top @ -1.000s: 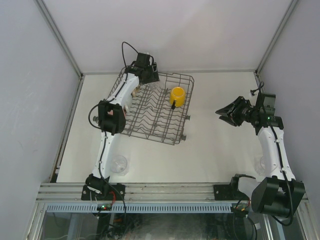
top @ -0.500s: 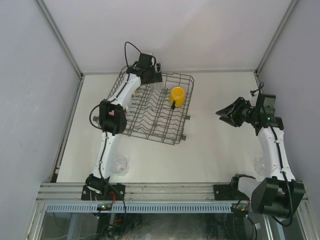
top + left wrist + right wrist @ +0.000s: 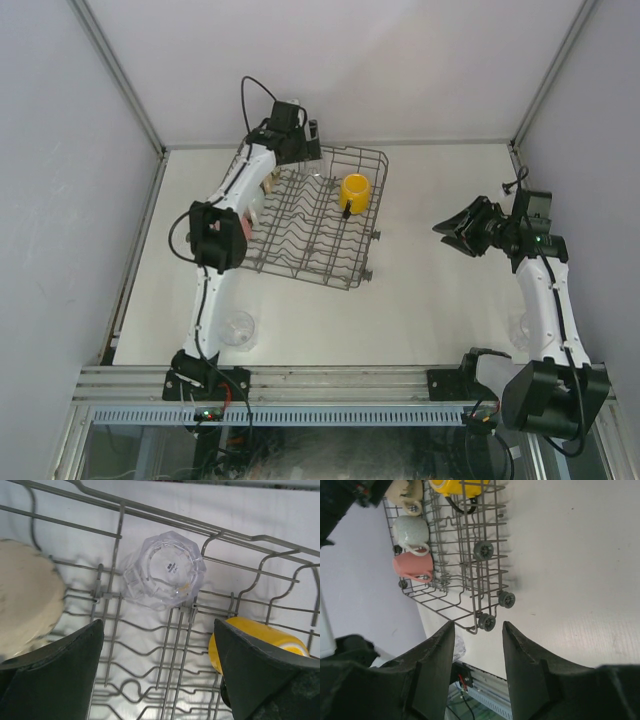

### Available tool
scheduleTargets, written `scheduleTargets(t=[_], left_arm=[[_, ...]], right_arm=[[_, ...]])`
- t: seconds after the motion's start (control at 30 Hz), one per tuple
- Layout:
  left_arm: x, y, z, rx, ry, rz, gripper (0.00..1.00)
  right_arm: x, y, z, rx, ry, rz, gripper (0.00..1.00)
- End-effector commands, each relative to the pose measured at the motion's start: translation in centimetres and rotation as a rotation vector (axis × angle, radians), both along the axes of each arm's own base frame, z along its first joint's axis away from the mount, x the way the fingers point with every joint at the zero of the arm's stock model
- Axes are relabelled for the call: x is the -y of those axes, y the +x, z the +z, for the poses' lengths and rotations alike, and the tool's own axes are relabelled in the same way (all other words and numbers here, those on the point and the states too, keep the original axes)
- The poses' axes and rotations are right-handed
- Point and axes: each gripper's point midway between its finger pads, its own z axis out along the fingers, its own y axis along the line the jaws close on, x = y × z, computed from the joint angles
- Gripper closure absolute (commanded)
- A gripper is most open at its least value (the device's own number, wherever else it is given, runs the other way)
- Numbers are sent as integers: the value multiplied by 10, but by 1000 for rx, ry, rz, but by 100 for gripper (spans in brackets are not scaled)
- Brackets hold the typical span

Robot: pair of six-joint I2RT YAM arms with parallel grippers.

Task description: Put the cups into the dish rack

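Note:
The dish rack (image 3: 300, 240) stands at the table's far left of centre. In it are a yellow mug (image 3: 354, 190) with a dark handle, a tan mug (image 3: 406, 495), a white mug (image 3: 410, 532) and a pink cup (image 3: 412, 566). A clear glass tumbler (image 3: 165, 570) sits upside down on the rack's wires, with the tan mug (image 3: 25, 600) to its left and the yellow mug (image 3: 260, 637) to its right. My left gripper (image 3: 303, 148) hovers over the rack's far edge, open and empty (image 3: 157, 670), above the glass. My right gripper (image 3: 447, 232) is open and empty, right of the rack (image 3: 477, 630).
Another clear tumbler (image 3: 238, 328) stands on the table near the left arm's base and shows in the right wrist view (image 3: 458, 645). A faint clear glass (image 3: 519, 328) stands beside the right arm. The rack's small wheels (image 3: 506, 599) face the right gripper. Walls enclose the table.
My left gripper has shifted slightly toward the far wall above the rack. My right gripper has barely moved. The cups have not moved.

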Motion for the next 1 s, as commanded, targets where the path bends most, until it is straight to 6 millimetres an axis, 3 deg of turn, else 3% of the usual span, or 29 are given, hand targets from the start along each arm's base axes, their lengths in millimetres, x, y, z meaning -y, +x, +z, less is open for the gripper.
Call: scheduleTargets(t=[0.0, 0.23, 0.43, 0.57, 0.73, 0.97], left_arm=[[-28, -4, 125, 228, -64, 65, 6], [-40, -47, 189, 274, -102, 69, 6], [-28, -97, 217, 270, -181, -15, 7], [-15, -133, 206, 242, -196, -78, 8], [8, -172, 202, 245, -251, -188, 8], [17, -195, 210, 237, -281, -271, 8]], right_arm=[[11, -4, 12, 30, -139, -27, 57], [51, -38, 5, -139, -398, -237, 53], [104, -95, -9, -433, -581, -555, 50], [127, -119, -13, -514, -603, -712, 51], [147, -120, -10, -444, -572, -809, 51], [176, -140, -42, -597, -536, -942, 54]])
